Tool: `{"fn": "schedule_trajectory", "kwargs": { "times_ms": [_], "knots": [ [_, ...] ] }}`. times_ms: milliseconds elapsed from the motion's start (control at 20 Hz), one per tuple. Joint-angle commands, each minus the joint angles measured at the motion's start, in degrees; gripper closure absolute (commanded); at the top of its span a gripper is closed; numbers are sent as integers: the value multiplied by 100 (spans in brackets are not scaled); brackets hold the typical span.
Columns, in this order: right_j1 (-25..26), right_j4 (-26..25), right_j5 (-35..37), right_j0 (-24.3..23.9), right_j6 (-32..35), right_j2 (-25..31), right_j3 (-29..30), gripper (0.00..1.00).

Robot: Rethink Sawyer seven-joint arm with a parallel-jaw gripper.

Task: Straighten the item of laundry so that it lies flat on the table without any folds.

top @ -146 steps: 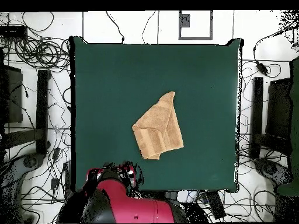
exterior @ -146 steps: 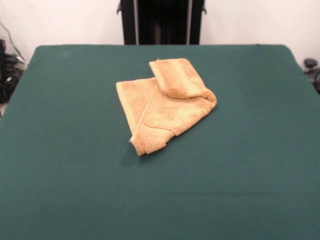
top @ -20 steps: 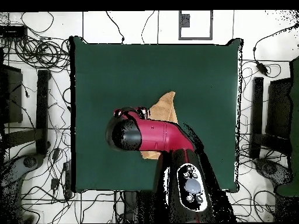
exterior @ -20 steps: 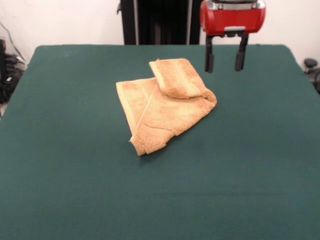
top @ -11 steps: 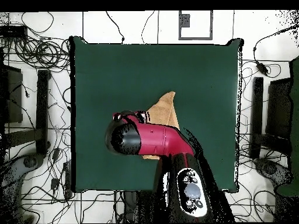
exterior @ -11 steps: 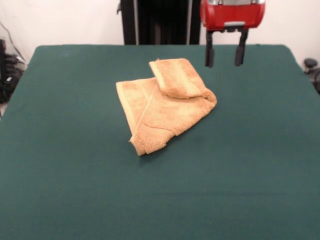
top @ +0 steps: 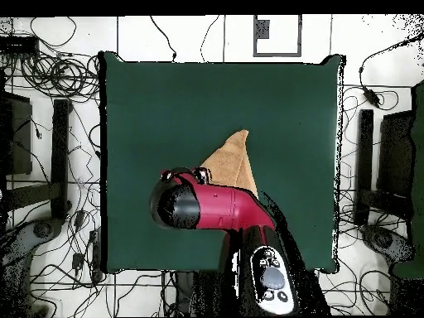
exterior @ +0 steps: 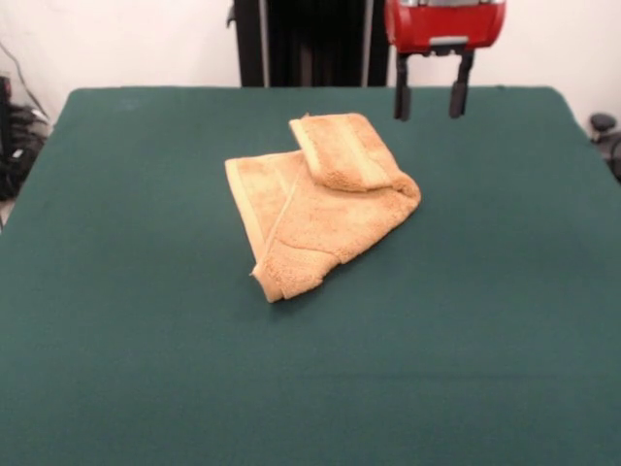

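Looking at our gripper (exterior: 426,101), it's drifted up and back a bit in the last second, fingers spread, holding nothing. The towel (exterior: 318,203) sits below and off to one side on the worktop (exterior: 116,320), unmoved with 1 flap folded over, so no straightening yet.

The dark green cloth-covered table (exterior: 146,369) lies bare across the whole bottom third and both sides of the front view. The only obstacle on it is the folded tan-orange terry towel (exterior: 315,209) at centre. The red-bodied black-fingered pincer (exterior: 426,101), fingers apart, hangs at upper right, clear of the towel.
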Motion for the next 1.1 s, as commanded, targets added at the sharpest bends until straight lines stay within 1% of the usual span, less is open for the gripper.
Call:
{"fn": "schedule_trajectory", "kwargs": {
  "times_ms": [50, 300, 550, 850, 1100],
  "knots": [
    [166, 118, 402, 212, 1097, -102, 78, 0],
    [213, 130, 758, 313, 998, -132, -250, 0],
    [216, 97, 1262, 439, 921, -223, -686, 0],
    [307, 53, 1712, 317, 658, -66, -1113, 0],
    [289, 2, 2306, 143, 440, 25, -1490, 0]
  ]
}}
